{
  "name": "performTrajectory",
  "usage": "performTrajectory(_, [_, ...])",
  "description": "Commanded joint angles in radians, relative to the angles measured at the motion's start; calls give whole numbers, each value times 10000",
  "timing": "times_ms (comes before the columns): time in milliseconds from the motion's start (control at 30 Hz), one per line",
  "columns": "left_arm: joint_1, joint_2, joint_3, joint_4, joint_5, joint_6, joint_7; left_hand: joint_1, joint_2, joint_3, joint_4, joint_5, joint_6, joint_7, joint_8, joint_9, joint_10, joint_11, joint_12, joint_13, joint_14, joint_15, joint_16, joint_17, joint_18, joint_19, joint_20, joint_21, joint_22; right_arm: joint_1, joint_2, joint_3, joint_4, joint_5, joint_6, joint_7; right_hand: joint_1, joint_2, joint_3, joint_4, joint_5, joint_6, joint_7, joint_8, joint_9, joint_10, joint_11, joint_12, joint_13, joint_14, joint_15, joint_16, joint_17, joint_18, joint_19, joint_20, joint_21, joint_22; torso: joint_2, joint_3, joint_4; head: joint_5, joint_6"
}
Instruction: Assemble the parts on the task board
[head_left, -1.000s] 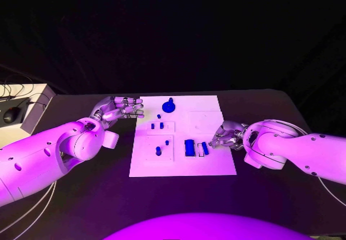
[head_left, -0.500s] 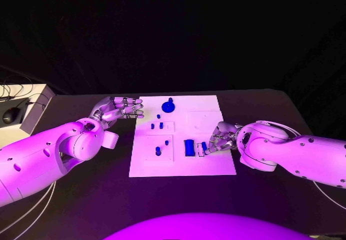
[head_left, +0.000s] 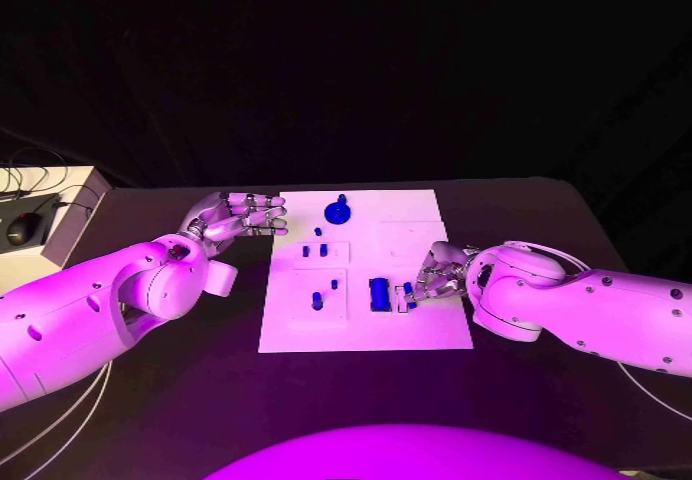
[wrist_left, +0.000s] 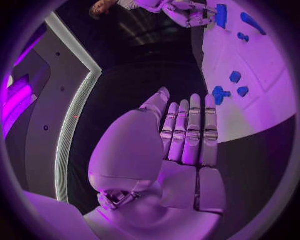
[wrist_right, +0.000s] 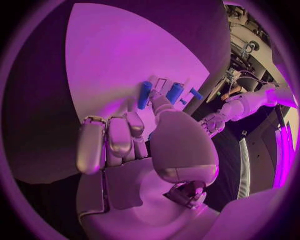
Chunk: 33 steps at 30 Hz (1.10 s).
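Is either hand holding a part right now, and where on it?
Left hand: nothing, fingers apart. Right hand touches a blue part on the task board; a hold cannot be told.

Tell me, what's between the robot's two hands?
In the head view, the white task board with its small blue parts lies between the left hand and the right hand.

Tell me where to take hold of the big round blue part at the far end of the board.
Probably pinch the round blue part across its raised top, coming straight down; it stands alone near the task board's far edge. The open left hand is nearest.
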Motion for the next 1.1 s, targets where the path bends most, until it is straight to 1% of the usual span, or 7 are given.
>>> performTrajectory(33, [-8,-2,9,34,52,161,25,-51,-20,-7,78,33,-40,-12,-3,3,-57,20,-33,-11,-66,-2,11,14,-64,8,33,3,-9,-90,52,-46,-43,-92,55,-167,-23,213,-143,-159,113,-2,-76,-16,-3,3,-68,51,5,-4,2,-47,-15,58,824,6,-36,1485,-2,8,0,0,-5])
performTrajectory(267, [-8,-18,9,40,64,165,5,-75,0,-9,123,38,-39,-19,-2,3,-67,21,-33,-11,-75,2,8,14,-63,7,38,-2,-19,-106,100,-46,-103,-195,132,-189,99,605,-223,-583,505,27,-124,3,27,12,-103,72,8,-6,-31,-52,-17,49,824,-21,-44,1479,6,5,-6,4,-14])
performTrajectory(467, [-8,-25,9,45,67,166,-4,-75,0,-9,123,38,-39,-19,-2,3,-67,21,-33,-11,-75,2,8,14,-63,7,38,-2,-19,-114,143,-49,-154,-381,296,-200,461,869,-49,-1327,740,77,-164,-24,-39,0,-140,69,17,-6,-59,-64,-15,31,824,-54,-48,1477,7,9,-1,5,-32])
performTrajectory(633, [-8,-32,9,42,67,164,-13,-39,2,6,131,39,-35,-18,-1,4,-71,21,-32,-11,-80,0,9,15,-59,8,40,-5,-28,-118,88,-51,-144,-466,436,-192,663,906,0,-1711,638,127,-171,-46,-110,-10,-143,67,25,-10,-63,-78,-9,21,823,-65,-51,1478,-5,7,-6,-2,-37])
performTrajectory(733, [-8,-38,9,43,67,167,-22,-39,2,6,131,39,-35,-18,-1,4,-71,21,-32,-11,-80,0,9,15,-59,8,40,-5,-28,-121,31,-52,-120,-489,517,-169,716,836,-52,-1800,389,132,-149,-60,-141,-18,-130,64,26,-10,-51,-68,18,13,824,-60,-23,1492,-1,8,-10,6,-32])
performTrajectory(867, [-8,-39,9,43,68,171,-37,-44,1,12,156,37,-38,-10,-2,3,-72,25,-32,-11,-81,4,10,16,-59,8,42,-8,-36,-133,-46,-52,-77,-501,580,-150,699,787,-132,-1747,-62,119,-121,-78,-174,-34,-108,58,23,-9,-33,-59,43,15,823,-46,-29,1496,-2,10,-8,13,-34])
performTrajectory(1100, [-8,-40,9,38,68,172,-46,-44,1,12,156,37,-38,-10,-2,3,-72,25,-32,-11,-81,4,10,16,-59,8,42,-8,-36,-144,-181,-52,1,-510,666,-115,748,604,-161,-1510,-196,115,-107,-63,-186,-49,-93,55,10,-4,-18,-57,83,19,826,-26,-15,1518,-3,10,-10,1,-29])
